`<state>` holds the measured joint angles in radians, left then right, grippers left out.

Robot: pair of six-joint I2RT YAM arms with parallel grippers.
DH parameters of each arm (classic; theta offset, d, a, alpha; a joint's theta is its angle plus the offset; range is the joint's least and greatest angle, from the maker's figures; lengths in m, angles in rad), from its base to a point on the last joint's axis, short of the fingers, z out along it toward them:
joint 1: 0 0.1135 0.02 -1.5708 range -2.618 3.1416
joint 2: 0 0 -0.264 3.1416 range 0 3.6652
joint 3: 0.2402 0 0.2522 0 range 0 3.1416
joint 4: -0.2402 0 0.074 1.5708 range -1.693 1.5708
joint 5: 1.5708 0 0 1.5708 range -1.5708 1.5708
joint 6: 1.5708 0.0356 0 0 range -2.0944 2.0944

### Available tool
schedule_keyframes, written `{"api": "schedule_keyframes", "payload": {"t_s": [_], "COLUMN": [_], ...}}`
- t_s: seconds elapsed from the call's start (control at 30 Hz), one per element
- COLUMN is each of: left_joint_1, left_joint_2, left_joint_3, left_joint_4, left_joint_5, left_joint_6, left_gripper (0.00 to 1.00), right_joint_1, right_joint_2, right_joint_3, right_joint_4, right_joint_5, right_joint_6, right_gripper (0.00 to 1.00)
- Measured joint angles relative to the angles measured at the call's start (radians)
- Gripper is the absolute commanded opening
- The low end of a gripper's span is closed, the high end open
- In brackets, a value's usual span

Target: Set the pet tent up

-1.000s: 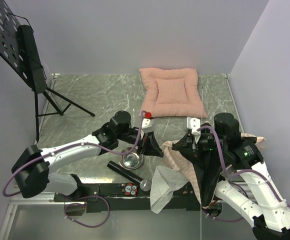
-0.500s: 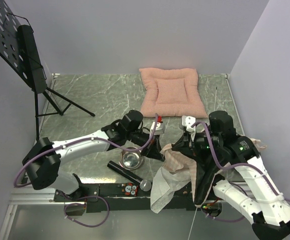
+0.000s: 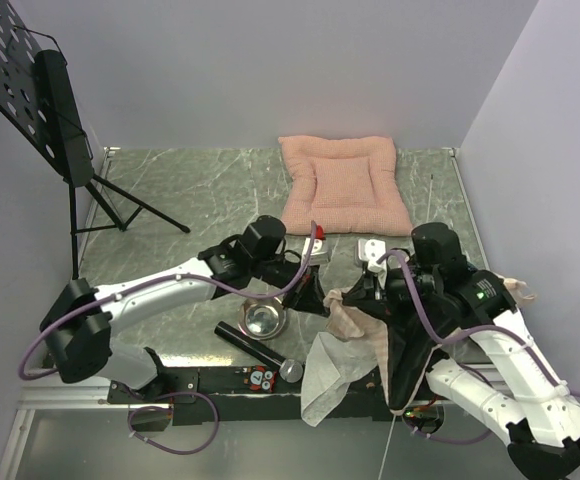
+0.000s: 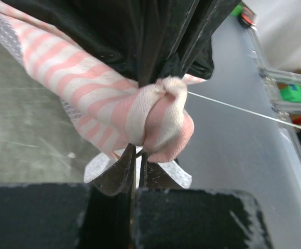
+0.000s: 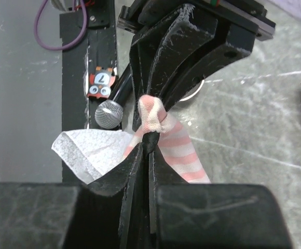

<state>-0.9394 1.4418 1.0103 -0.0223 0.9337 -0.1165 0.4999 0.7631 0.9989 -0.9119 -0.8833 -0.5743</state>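
Note:
The pet tent [image 3: 355,330] lies crumpled at the table's near edge, between the two arms. It is pink-and-white striped cloth with white mesh [image 3: 325,380] and a black floor [image 3: 410,345]. My left gripper [image 3: 320,288] is shut on a knotted striped corner [image 4: 161,119] of the tent, pinched at the jaw tips [image 4: 138,151]. My right gripper [image 3: 362,288] faces it from the other side. It is shut on a fold of black cloth just under that same knot [image 5: 150,116], at its tips [image 5: 149,148]. A thin white pole [image 4: 244,109] runs off toward the front.
A pink quilted cushion [image 3: 345,185] lies at the back of the table. A steel bowl [image 3: 262,320] and a black microphone [image 3: 260,352] sit under the left arm near the front edge. A music stand [image 3: 40,100] stands far left.
My left gripper is still at the tent's knotted corner. My right gripper and the bunched cloth have barely moved.

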Motion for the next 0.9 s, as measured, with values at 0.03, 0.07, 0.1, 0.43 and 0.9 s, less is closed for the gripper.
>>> {"api": "schedule_keyframes", "payload": {"t_s": [0.03,0.07,0.1,0.43,0.9], "left_joint_1": [0.000,0.000,0.000,0.005,-0.045], "left_joint_2": [-0.015,-0.030,-0.042,-0.272,-0.404], "left_joint_3": [0.001,0.006,0.015,0.048,-0.060], "left_joint_4": [-0.006,-0.014,-0.019,-0.119,-0.198], "left_joint_5": [-0.020,-0.042,-0.055,-0.339,-0.575], "left_joint_6": [0.003,0.009,0.016,0.157,0.319], "left_gripper": [0.01,0.01,0.01,0.01,0.01], "right_joint_1": [0.001,0.002,0.002,0.013,-0.038], "right_joint_2": [-0.003,-0.003,-0.003,-0.065,-0.052], "right_joint_3": [0.010,0.024,0.042,0.190,0.290], "right_joint_4": [0.002,0.003,0.005,0.122,0.177], "right_joint_5": [0.000,0.001,0.002,0.069,0.597], "right_joint_6": [-0.001,0.000,0.004,0.171,0.394], "right_gripper": [0.17,0.24,0.32,0.93,0.96]}}
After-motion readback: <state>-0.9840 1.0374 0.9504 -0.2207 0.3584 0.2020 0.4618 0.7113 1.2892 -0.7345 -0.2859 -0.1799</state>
